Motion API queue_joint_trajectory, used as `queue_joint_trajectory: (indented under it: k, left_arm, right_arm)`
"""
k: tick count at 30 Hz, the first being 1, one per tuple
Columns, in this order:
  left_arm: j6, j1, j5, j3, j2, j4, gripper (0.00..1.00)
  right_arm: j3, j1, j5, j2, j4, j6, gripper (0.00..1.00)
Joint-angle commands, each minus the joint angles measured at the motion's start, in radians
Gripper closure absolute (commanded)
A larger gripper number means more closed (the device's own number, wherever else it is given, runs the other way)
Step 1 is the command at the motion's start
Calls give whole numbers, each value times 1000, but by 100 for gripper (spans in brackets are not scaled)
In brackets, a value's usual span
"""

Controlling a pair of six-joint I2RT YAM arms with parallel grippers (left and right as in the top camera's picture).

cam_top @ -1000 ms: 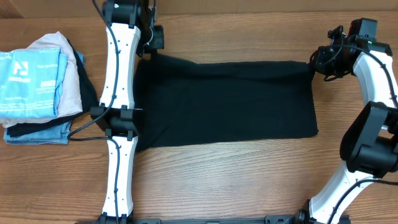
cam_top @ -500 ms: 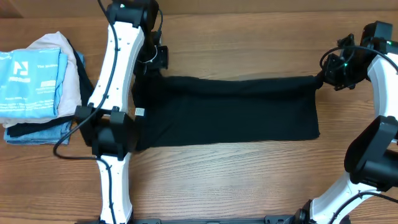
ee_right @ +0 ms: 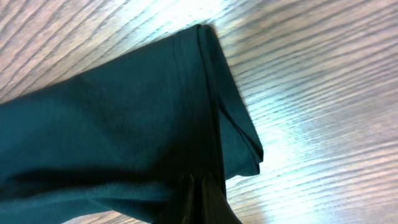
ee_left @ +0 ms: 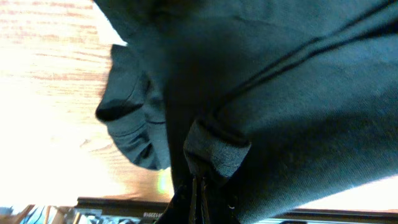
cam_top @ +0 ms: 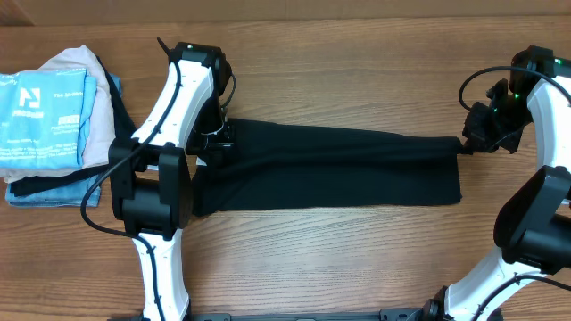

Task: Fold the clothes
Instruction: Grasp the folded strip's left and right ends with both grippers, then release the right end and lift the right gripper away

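Plainly, the black T-shirt [cam_top: 339, 174] lay as a long dark band across the middle of the desk [cam_top: 357, 267], running left to right. Its near edge was flat on the wood and its far edge was taken up between the two arms. The left gripper [cam_top: 220, 136] was clamped tight on the cloth at the left end, and the right gripper [cam_top: 465, 143] was clamped the same way on the right end, so each had a pinch of the shirt and nothing else.

I judged the fabric soft, light and limp. It would keep no shape of its own, it would sag wherever it was unsupported, and its matte surface looked unlikely to slide out of a firm pinch; it did not look fragile. The sensible holds were the two ends of one edge, taken together on the stitched hem, so that the span between them would run straight when carried over.

Only the overhead view gave the shirt's whole length, both arms, and the stack of other garments [cam_top: 53, 116] at the left edge of the desk, well apart from the work. It hid the pinches under the gripper bodies. The left wrist view showed a thick hemmed fold bunched right at the closed jaws and a loose curl of cloth over bare wood. The right wrist view showed doubled layers and a stitched corner, which the overhead view lost in flat black
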Motion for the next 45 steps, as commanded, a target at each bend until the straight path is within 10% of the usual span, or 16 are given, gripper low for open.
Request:
queue_joint_trajectory:
  k: [1, 19, 21, 23, 33, 35, 37, 38, 45]
  left_arm:
    - [-51, 6, -97, -45, -8, 0, 96]
    - [-66, 6, -96, -240, -8, 151, 96]
    - [-56, 6, -95, -240, -8, 135, 96]
    - [-54, 8, -85, -240, -8, 116, 94]
    - [-21, 8, -25, 105, -13, -51, 0]
    - [-22, 6, -6, 127, -14, -43, 0]
    - [5, 5, 64, 120, -14, -18, 75]
    - [5, 5, 69, 119, -14, -17, 96]
    - [5, -2, 115, 113, -14, 48, 96]
  right_arm:
    - [-6, -8, 48, -40, 1, 23, 96]
    - [-297, -8, 56, -39, 149, 129, 96]
    - [-297, -8, 56, -39, 139, 127, 51]
    - [-260, -8, 55, -40, 124, 127, 41]
    - [18, 5, -163, -40, -30, -14, 27]
    - [13, 16, -163, -40, -28, -35, 41]
    - [13, 42, -163, -40, -32, -35, 92]
    - [11, 55, -163, -40, -31, -35, 96]
    - [-260, 129, -132, -40, 101, -14, 96]
